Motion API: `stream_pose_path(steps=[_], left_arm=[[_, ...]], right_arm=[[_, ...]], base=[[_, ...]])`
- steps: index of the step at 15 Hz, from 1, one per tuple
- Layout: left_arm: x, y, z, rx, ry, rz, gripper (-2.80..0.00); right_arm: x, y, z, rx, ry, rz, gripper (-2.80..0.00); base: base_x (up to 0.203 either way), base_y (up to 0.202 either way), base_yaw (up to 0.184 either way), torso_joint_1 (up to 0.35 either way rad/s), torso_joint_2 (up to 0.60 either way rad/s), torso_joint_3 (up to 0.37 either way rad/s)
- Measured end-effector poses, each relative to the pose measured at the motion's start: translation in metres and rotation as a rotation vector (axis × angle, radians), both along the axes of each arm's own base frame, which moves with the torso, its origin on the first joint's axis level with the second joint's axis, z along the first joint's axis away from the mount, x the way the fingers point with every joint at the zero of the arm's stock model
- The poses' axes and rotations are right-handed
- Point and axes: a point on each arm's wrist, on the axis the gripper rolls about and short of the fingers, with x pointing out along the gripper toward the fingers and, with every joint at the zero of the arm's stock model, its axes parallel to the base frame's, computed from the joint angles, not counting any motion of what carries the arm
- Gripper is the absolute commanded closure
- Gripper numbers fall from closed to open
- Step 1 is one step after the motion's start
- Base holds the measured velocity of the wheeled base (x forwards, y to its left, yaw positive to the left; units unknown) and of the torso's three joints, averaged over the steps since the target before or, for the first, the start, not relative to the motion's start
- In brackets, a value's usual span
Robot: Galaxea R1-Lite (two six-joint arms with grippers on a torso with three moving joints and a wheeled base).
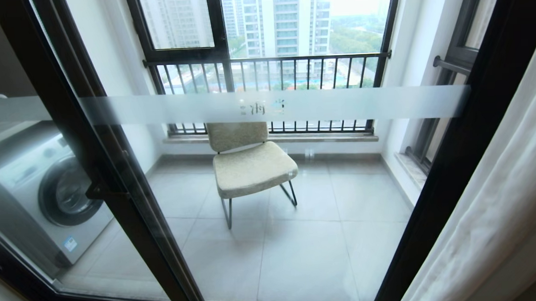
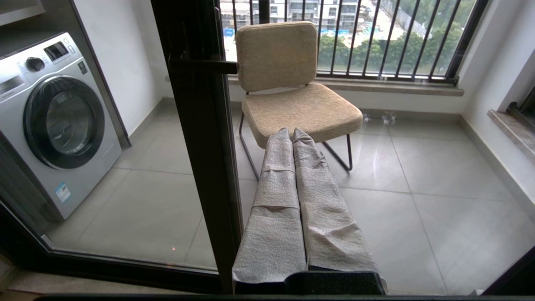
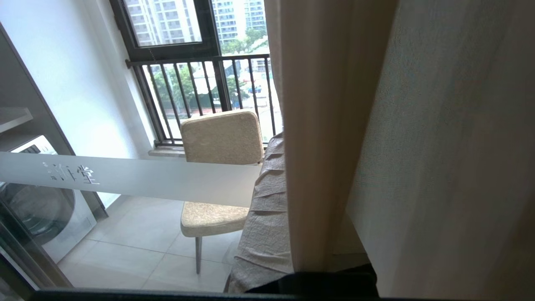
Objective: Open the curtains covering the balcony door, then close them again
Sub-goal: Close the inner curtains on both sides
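Observation:
The balcony door (image 1: 94,165) stands uncovered across most of the head view, with its frosted band (image 1: 271,106) and black handle (image 1: 102,191). The curtains (image 1: 497,205) hang bunched at the far right. Neither arm shows in the head view. In the right wrist view my right gripper (image 3: 292,144) is shut on a beige fold of the curtains (image 3: 326,146). One wrapped finger (image 3: 263,209) shows beside the fold, and the other finger is hidden behind the fabric. A pale woven layer (image 3: 439,167) hangs alongside. My left gripper (image 2: 291,131) is shut and holds nothing, low before the door frame (image 2: 200,146).
Behind the glass a beige chair (image 1: 250,164) stands on the tiled balcony floor. A washing machine (image 1: 51,193) sits at the left. A black-framed window with railing bars (image 1: 265,70) closes the far side.

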Motion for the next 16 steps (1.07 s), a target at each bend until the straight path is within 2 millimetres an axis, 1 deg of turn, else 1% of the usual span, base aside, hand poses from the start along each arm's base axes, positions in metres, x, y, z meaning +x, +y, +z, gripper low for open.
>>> stream_pose_path(steps=[9, 11, 16], left_arm=[[0.0000, 0.0000, -0.0001, 0.000, 0.001, -0.001, 0.00], [0.0000, 0.0000, 0.0000, -0.001, 0.000, 0.000, 0.00], [0.0000, 0.0000, -0.0001, -0.001, 0.001, 0.000, 0.00]], right_arm=[[0.0007, -0.0002, 0.0002, -0.001, 0.000, 0.000, 0.00], [0.0015, -0.0004, 0.0003, -0.001, -0.001, -0.001, 0.00], [0.0034, -0.0007, 0.0008, 0.000, -0.003, -0.003, 0.00]], base=[[0.000, 0.006, 0.000, 0.001, 0.00, 0.001], [0.057, 0.158, 0.000, 0.004, 0.00, 0.003], [0.187, 0.197, 0.001, 0.009, 0.00, 0.003]])
